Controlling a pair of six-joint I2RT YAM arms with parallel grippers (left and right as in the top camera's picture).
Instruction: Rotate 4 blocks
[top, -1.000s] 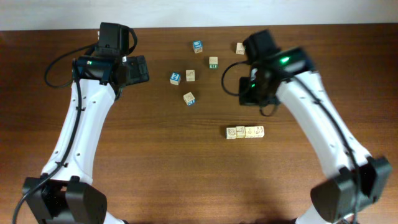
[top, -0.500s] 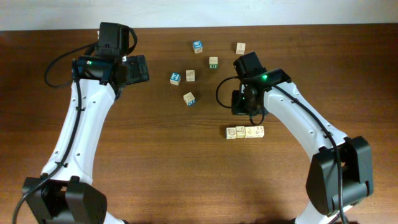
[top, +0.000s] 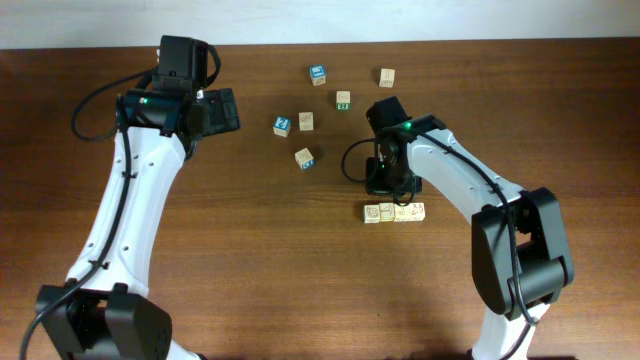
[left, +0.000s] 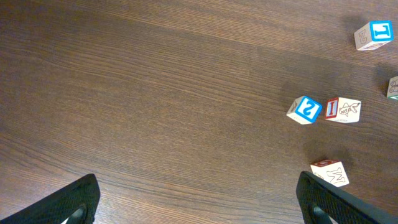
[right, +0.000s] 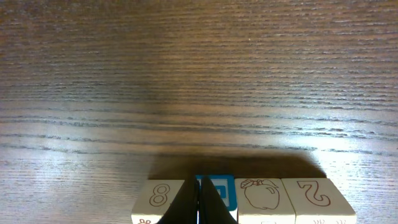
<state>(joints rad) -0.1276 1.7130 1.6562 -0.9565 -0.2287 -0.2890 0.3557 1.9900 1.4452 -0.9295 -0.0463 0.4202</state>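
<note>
four blocks (top: 394, 212) rowed on dark wooden table (top: 250, 270)

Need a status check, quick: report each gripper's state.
Left gripper: open, empty.
Right gripper: shut, nothing held, tips at the block row.

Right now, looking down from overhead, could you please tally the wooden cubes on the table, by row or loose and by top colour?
Cubes lined up in the row: 4
Loose cubes with a blue top face: 2
Loose cubes with a pale top face: 4
Total: 10
</note>
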